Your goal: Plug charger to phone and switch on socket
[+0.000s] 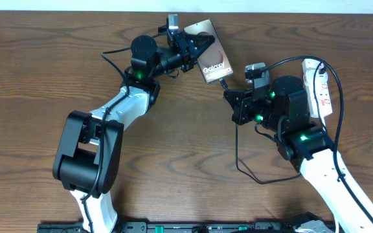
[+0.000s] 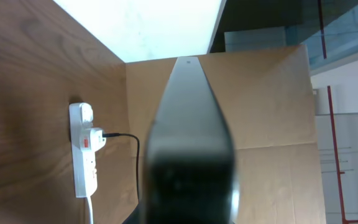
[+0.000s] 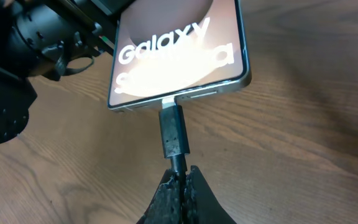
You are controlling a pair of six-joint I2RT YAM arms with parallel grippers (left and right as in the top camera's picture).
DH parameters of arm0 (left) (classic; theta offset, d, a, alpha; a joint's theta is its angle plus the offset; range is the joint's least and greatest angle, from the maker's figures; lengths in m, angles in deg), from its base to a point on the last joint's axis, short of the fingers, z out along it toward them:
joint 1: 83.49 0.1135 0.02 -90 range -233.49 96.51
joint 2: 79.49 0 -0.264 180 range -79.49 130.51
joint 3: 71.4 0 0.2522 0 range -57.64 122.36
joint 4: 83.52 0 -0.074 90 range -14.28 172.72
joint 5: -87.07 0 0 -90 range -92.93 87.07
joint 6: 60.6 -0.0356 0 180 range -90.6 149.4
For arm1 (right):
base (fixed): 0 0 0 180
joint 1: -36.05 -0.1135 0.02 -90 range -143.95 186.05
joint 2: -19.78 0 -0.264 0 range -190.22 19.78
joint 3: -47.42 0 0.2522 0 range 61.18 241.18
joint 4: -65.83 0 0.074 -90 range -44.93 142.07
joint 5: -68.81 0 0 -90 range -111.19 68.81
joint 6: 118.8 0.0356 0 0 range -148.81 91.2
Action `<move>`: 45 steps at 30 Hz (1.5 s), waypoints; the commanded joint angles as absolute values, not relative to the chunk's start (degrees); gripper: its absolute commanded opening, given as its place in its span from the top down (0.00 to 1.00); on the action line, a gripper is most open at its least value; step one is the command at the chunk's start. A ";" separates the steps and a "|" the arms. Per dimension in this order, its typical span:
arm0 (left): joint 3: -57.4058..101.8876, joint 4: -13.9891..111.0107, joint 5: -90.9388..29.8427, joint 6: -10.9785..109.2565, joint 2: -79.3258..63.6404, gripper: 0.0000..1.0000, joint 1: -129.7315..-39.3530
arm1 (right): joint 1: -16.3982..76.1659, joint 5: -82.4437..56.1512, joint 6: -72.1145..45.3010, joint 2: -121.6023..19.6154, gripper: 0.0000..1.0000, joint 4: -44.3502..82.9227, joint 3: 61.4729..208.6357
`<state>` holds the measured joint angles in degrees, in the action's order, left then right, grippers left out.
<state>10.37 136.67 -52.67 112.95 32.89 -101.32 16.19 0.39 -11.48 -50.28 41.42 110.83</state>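
Both end effectors closed: left end effector (image 1: pixel 198 44) grips the phone (image 1: pixel 215 65) by its left edge, right end effector (image 3: pixel 180 186) pinches the charger (image 3: pixel 173 134), tip at the phone's port; power strip (image 1: pixel 320 87) far right.

The left arm (image 1: pixel 118 107) stretches forward, elbow bent, left gripper (image 1: pixel 196 44) clamped on the phone (image 1: pixel 212 61). The right arm (image 1: pixel 322 168) folds inward, right gripper (image 3: pixel 180 182) pinched tight on the charger (image 3: pixel 173 134), pointing toward the left one.
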 commanded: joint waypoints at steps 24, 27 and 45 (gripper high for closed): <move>11.90 137.44 -61.10 111.94 30.88 0.93 -105.21 | 16.06 -2.80 -11.88 -52.56 0.99 48.65 110.98; 11.90 137.44 -62.59 111.90 30.88 0.92 -105.56 | 16.06 -2.86 -11.90 -52.60 0.99 49.11 110.98; 11.90 137.39 -68.32 107.29 30.88 0.93 -104.12 | 16.34 -0.66 -10.67 -52.45 0.21 49.33 110.98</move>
